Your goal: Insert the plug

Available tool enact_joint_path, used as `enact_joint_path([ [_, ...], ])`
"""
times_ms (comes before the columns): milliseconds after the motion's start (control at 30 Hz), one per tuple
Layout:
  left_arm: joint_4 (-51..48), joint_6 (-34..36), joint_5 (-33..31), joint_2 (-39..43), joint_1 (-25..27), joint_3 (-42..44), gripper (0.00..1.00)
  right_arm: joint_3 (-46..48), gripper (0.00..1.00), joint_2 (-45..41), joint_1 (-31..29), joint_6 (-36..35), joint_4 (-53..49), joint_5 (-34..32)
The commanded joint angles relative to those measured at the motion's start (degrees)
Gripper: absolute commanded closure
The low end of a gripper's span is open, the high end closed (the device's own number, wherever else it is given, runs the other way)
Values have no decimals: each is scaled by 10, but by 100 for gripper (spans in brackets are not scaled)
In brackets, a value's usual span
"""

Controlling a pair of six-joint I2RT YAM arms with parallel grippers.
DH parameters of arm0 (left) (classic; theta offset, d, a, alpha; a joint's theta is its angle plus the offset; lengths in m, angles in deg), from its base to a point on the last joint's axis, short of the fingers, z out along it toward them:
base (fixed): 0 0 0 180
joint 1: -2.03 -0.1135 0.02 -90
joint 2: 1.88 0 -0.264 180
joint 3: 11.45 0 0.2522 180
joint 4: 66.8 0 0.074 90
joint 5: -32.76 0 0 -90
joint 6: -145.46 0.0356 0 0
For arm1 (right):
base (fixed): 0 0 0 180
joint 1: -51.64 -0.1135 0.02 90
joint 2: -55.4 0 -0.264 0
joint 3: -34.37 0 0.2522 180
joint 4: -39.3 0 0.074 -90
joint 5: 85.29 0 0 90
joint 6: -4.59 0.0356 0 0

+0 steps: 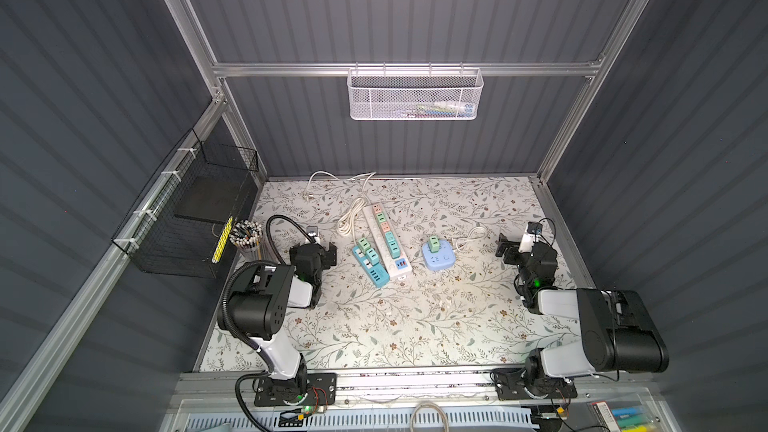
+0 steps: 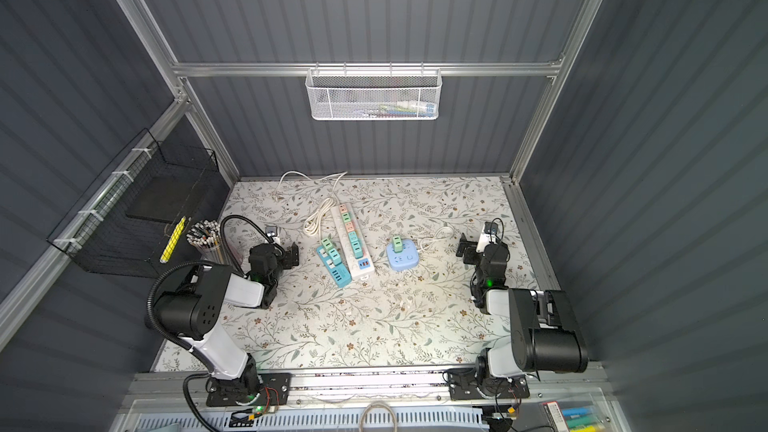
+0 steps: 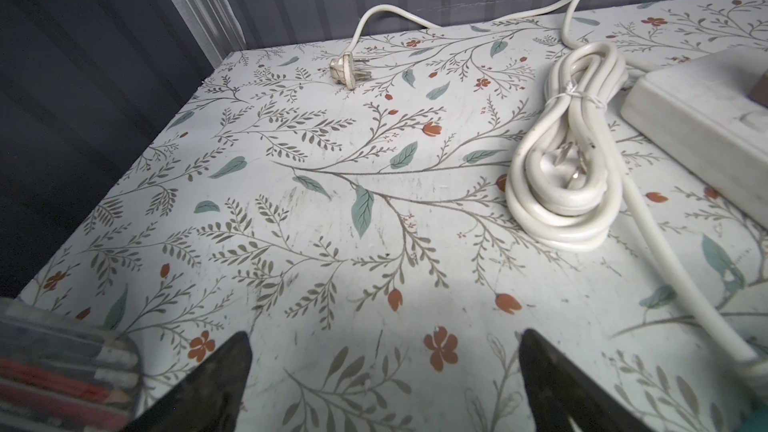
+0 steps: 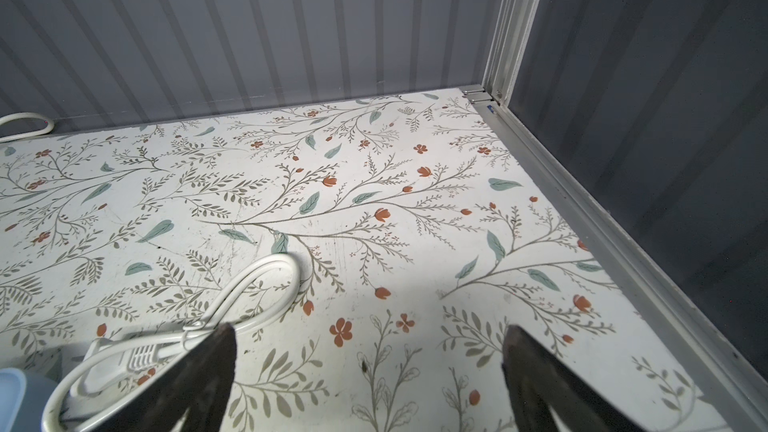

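A loose white plug (image 3: 345, 70) lies prongs-out near the back left corner (image 1: 307, 197). A second plug (image 3: 575, 168) sits inside a tied coil of white cord (image 1: 351, 218). A third plug (image 4: 112, 367) rests beside the round blue socket (image 1: 438, 258). In the middle lie a white power strip (image 1: 386, 238) and a blue power strip (image 1: 371, 265), side by side. My left gripper (image 1: 313, 249) (image 3: 384, 338) is open over bare mat, left of the strips. My right gripper (image 1: 525, 249) (image 4: 370, 330) is open to the right of the round socket, holding nothing.
Green adapters (image 1: 368, 249) sit in the strips and the round socket. A pencil cup (image 1: 247, 234) stands just left of my left arm. A black wire basket (image 1: 195, 218) hangs on the left wall, and a white mesh basket (image 1: 415, 95) on the back rail.
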Motion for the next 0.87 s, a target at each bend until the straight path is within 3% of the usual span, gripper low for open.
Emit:
enact_joint_path([
  [0,-1,-9,2,3,-5,-8,0,-5,1,1,0,4,10,5],
  [567,-4,-9,3,2,-5,-11,0,-4,1,1,0,4,10,5],
  [667,-37,-17,46,3,-24,-26,0,-5,1,2,0,4,9,5],
  [833,-24,-16,44,3,-24,-20,0,-4,1,1,0,4,11,5],
])
